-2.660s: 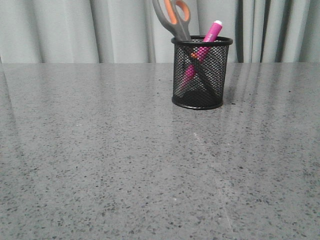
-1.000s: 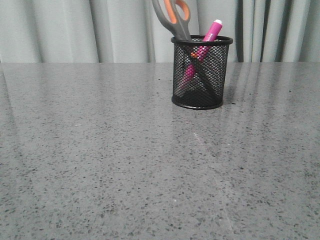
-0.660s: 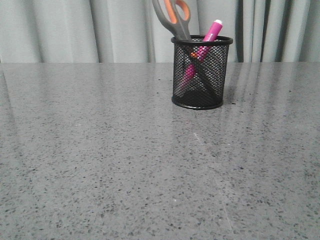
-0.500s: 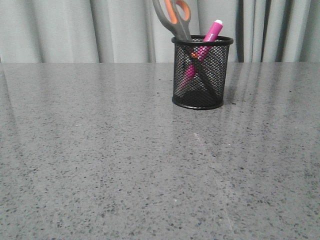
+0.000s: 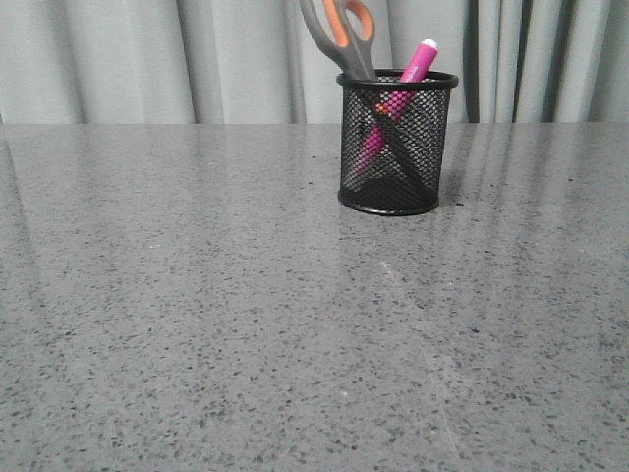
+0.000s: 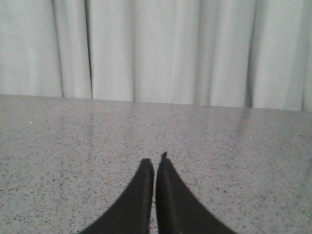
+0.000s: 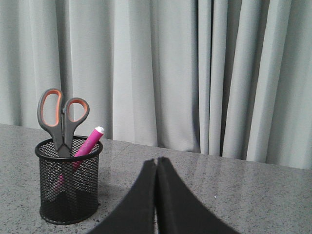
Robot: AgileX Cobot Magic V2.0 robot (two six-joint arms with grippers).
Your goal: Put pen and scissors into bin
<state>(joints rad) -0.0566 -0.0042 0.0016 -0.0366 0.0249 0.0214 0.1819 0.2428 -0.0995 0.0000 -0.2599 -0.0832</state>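
Note:
The black mesh bin (image 5: 397, 143) stands upright on the grey table at the far middle-right. The pink pen (image 5: 400, 98) leans inside it, its white tip above the rim. The scissors (image 5: 340, 35) stand in the bin blades down, their grey and orange handles sticking out. The right wrist view shows the same bin (image 7: 68, 181), pen (image 7: 89, 141) and scissors (image 7: 61, 117) off to one side of my right gripper (image 7: 156, 160), which is shut and empty. My left gripper (image 6: 154, 159) is shut over bare tabletop with nothing in it. Neither gripper appears in the front view.
The speckled grey table (image 5: 246, 324) stretches wide in front of the bin. A pale pleated curtain (image 5: 147, 59) hangs behind the table's far edge.

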